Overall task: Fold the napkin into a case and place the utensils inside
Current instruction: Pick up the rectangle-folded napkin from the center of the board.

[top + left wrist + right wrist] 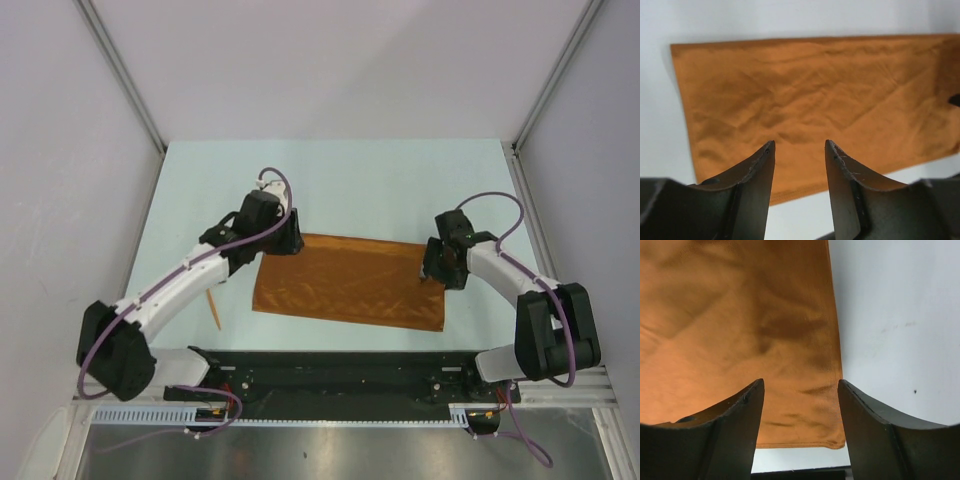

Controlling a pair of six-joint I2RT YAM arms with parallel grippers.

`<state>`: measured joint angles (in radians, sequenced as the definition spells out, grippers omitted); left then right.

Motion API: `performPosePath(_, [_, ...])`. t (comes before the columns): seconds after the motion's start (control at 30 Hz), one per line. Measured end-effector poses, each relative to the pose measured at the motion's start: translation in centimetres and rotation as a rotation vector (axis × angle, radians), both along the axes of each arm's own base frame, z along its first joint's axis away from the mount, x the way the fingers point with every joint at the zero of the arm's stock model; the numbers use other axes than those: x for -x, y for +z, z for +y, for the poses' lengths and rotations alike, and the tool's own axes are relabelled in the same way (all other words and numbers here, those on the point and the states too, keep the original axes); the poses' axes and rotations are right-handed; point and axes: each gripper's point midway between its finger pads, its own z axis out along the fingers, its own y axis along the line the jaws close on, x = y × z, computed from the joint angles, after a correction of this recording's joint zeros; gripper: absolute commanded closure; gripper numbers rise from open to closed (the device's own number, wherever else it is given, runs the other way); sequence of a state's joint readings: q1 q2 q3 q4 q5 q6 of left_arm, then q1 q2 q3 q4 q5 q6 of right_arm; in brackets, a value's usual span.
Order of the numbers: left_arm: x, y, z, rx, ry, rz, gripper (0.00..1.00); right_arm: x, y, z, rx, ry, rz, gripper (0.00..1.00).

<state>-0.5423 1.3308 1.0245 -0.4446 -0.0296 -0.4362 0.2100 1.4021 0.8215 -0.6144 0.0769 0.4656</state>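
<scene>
Folding stands midway: the napkin (350,280) lies flat on the table (200,180) as a wide rectangle. Left gripper (800,150) and right gripper (800,390) hover over its ends, jaws apart, empty. Next, I judge, come fresh edge grips for another fold.

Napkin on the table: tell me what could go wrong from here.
1. The left gripper and right gripper both stand open over the napkin, holding nothing. The wrinkled cloth may bunch or shift at the next pinch.
2. The slim stick utensil lies close beside the left arm, so a sweep of that arm could knock it away.
3. No spoon is in view, and it may be hidden.
</scene>
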Motion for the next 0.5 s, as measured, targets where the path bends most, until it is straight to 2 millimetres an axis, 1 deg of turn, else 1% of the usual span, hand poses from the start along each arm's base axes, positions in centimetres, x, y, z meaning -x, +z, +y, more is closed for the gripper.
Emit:
performPosePath(0.07, [1.7,0.3,-0.3,0.013,-0.034,-0.009,0.5,1.1,-0.7,0.2,0.024,0.003,0.031,0.35])
performPosePath(0.2, [3.2,-0.1,0.3,0.016,-0.039,-0.004,0.51,1.9,-1.2,-0.1,0.067,-0.014,0.046,0.34])
performPosePath(0.3, [3.8,-0.6,0.6,0.009,-0.039,0.009,0.51,2.3,-1.7,-0.4,0.094,-0.025,0.057,0.34])
performPosePath(0.43, [4.2,-1.0,0.7,0.008,-0.046,0.023,0.51,2.9,-2.9,-0.6,0.106,-0.04,0.083,0.35])
performPosePath(0.5, [4.3,-1.0,0.5,0.015,-0.054,0.027,0.51,2.8,-3.0,-0.5,0.102,-0.04,0.079,0.38])
